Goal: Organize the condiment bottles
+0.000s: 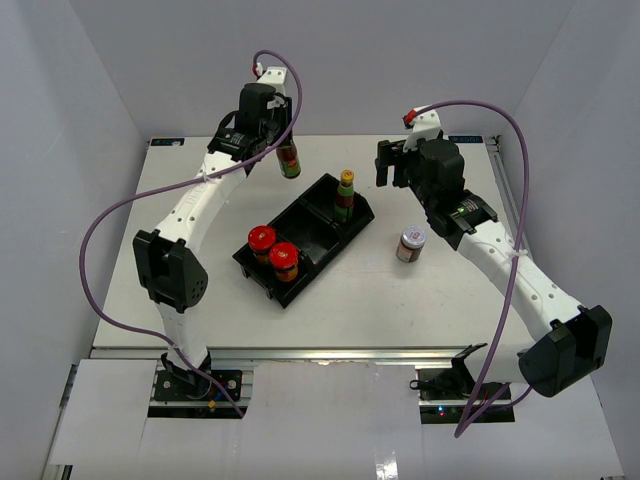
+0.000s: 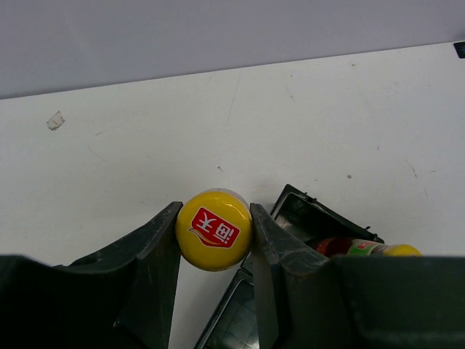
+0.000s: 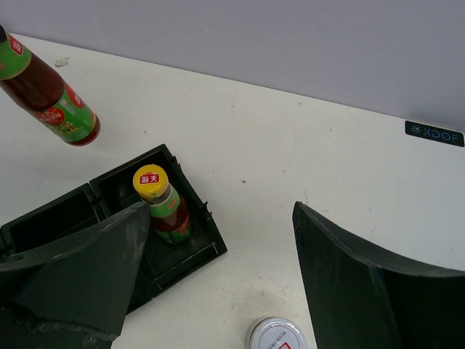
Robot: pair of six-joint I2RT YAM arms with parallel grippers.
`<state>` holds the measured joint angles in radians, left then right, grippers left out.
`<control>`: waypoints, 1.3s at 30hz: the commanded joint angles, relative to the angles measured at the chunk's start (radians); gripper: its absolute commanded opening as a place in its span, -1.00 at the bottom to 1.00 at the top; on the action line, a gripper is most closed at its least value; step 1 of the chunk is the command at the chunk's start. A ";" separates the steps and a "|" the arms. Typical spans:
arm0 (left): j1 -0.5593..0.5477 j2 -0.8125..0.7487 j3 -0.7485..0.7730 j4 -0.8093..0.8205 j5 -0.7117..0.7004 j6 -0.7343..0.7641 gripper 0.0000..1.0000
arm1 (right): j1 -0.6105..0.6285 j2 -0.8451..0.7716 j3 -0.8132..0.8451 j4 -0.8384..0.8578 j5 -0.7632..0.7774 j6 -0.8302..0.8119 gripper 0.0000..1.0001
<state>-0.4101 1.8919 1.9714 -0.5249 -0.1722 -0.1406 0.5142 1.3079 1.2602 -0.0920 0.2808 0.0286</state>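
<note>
My left gripper (image 1: 282,143) is shut on the yellow cap of a slim red-labelled bottle (image 1: 290,163) and holds it off the table, just beyond the far-left side of the black tray (image 1: 318,262). In the left wrist view the cap (image 2: 214,231) sits between both fingers. The second slim bottle (image 1: 344,195) stands in the tray's far compartment. Two red-lidded jars (image 1: 262,240) (image 1: 284,259) stand in the near compartment. The white-lidded jar (image 1: 410,243) stands on the table right of the tray. My right gripper (image 1: 395,165) is open and empty, above and beyond that jar.
The right wrist view shows the held bottle (image 3: 51,98) hanging at upper left, the tray's bottle (image 3: 161,203), the tray rim (image 3: 211,243) and the white lid (image 3: 276,336) at the bottom edge. The tray's middle compartment (image 1: 305,228) holds nothing. Grey walls enclose the table.
</note>
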 commanded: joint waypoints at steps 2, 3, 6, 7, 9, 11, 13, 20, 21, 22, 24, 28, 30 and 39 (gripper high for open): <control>-0.045 -0.089 0.128 0.071 0.013 -0.017 -1.00 | -0.010 -0.025 0.007 0.011 0.015 0.011 0.71; -0.054 -0.087 0.133 0.073 0.015 -0.016 -1.00 | -0.010 -0.021 0.016 0.003 0.016 0.012 0.70; -0.081 -0.077 0.138 0.078 0.015 -0.017 -1.00 | -0.010 -0.019 0.022 -0.005 0.023 0.011 0.70; -0.088 -0.074 0.137 0.079 0.013 -0.017 -1.00 | -0.012 -0.021 0.021 -0.004 0.025 0.011 0.70; -0.099 -0.068 0.133 0.082 0.009 -0.018 -1.00 | -0.013 -0.028 0.016 -0.002 0.025 0.010 0.70; -0.113 -0.061 0.127 0.086 0.006 -0.019 -1.00 | -0.014 -0.033 0.011 0.000 0.023 0.008 0.71; -0.128 -0.048 0.126 0.089 -0.002 -0.016 -1.00 | -0.014 -0.036 0.010 0.000 0.022 0.008 0.71; -0.161 -0.034 0.076 0.143 0.000 -0.011 -1.00 | -0.016 -0.044 -0.002 0.003 0.025 0.005 0.71; -0.164 -0.027 0.074 0.144 -0.001 -0.010 -1.00 | -0.016 -0.044 -0.004 0.003 0.027 0.004 0.71; -0.166 -0.025 0.069 0.147 -0.001 -0.010 -1.00 | -0.017 -0.045 -0.004 0.004 0.029 0.004 0.71; -0.169 -0.024 0.049 0.156 -0.002 -0.011 -1.00 | -0.018 -0.048 -0.007 0.007 0.031 0.003 0.71; -0.173 -0.027 -0.007 0.189 -0.006 -0.010 -1.00 | -0.020 -0.052 -0.013 0.011 0.034 -0.001 0.71; -0.173 -0.026 -0.028 0.196 -0.008 -0.010 -1.00 | -0.020 -0.054 -0.017 0.013 0.035 -0.001 0.71; -0.176 -0.023 -0.147 0.284 0.039 -0.028 -1.00 | -0.022 -0.058 -0.034 0.023 0.035 -0.001 0.71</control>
<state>-0.5793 1.9129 1.8441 -0.4131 -0.1664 -0.1482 0.4973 1.2801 1.2393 -0.1091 0.2935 0.0301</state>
